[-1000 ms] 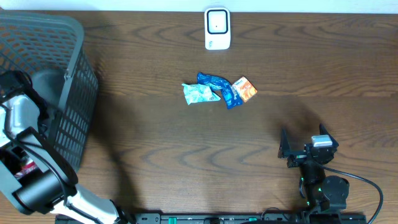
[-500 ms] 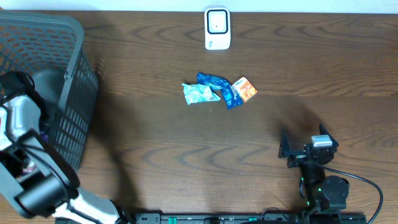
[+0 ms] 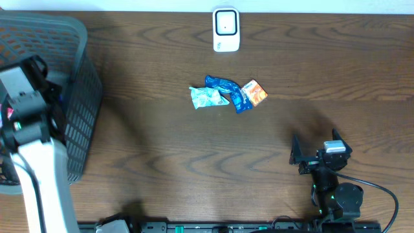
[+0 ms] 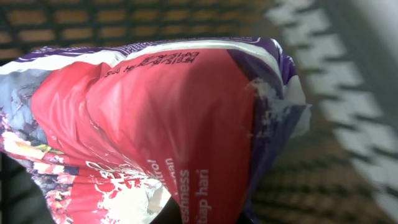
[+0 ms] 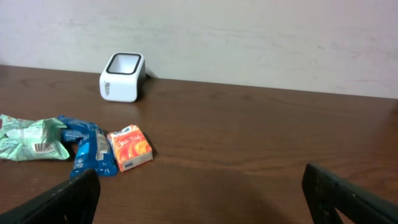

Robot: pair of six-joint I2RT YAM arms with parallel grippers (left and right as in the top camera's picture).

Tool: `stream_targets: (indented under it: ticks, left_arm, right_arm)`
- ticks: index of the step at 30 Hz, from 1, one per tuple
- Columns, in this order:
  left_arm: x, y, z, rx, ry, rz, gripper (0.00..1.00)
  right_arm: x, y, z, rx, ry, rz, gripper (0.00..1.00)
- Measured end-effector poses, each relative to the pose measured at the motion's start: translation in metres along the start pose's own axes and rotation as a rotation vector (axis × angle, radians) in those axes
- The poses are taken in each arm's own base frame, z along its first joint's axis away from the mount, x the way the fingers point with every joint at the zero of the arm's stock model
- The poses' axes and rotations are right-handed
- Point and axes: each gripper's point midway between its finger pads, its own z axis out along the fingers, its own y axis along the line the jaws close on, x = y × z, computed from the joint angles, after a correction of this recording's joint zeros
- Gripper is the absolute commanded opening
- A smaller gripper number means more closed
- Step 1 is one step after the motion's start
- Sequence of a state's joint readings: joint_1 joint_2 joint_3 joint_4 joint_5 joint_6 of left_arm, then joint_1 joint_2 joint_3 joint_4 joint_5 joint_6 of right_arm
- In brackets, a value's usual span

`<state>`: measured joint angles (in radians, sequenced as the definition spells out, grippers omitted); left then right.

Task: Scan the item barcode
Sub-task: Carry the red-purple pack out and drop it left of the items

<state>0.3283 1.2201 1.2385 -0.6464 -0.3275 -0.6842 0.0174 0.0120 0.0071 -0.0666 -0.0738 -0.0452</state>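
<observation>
**Left:** the left hand (image 3: 35,90), spread a second ago low in the one basket (image 3: 77,97), has clamped on one red-and-purple pouch (image 4: 155,124) and risen above the mesh. The item is probably secured, with the carry to the reader still to do.

**Centre:** one white scanner (image 3: 226,30) stands at the far edge of the tabletop (image 3: 194,168). Three packets lie clustered: green-white packet (image 3: 207,97), blue packet (image 3: 226,90), orange packet (image 3: 254,92).

**Right:** the right hand (image 3: 315,150) has its jaws wide apart and holds nothing.
</observation>
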Motion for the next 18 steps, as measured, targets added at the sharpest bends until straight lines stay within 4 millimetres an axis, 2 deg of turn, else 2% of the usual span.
stream_targets:
  ticks: [4,5,10,13,16,18]
  left_arm:
    - [-0.006,-0.039,-0.065,0.230,-0.074,0.012,0.07]
    - [-0.006,-0.051,-0.089,0.317,-0.093,0.023,0.08]
    - [0.002,-0.088,-0.167,0.616,-0.134,0.097,0.07]
    - [0.017,-0.100,-0.196,0.732,-0.127,0.190,0.07]
    - [0.040,-0.112,-0.211,0.800,-0.100,0.308,0.07]
    - [0.064,-0.122,-0.213,0.822,-0.065,0.411,0.07]
  right_arm:
    - [0.000,0.000,0.000,0.000,0.000,0.000,0.99]
    - [0.000,0.000,0.000,0.000,0.000,0.000,0.99]
    - [0.000,0.000,0.000,0.000,0.000,0.000,0.99]
    - [0.000,0.000,0.000,0.000,0.000,0.000,0.99]
    - [0.000,0.000,0.000,0.000,0.000,0.000,0.99]
    - [0.000,0.000,0.000,0.000,0.000,0.000,0.99]
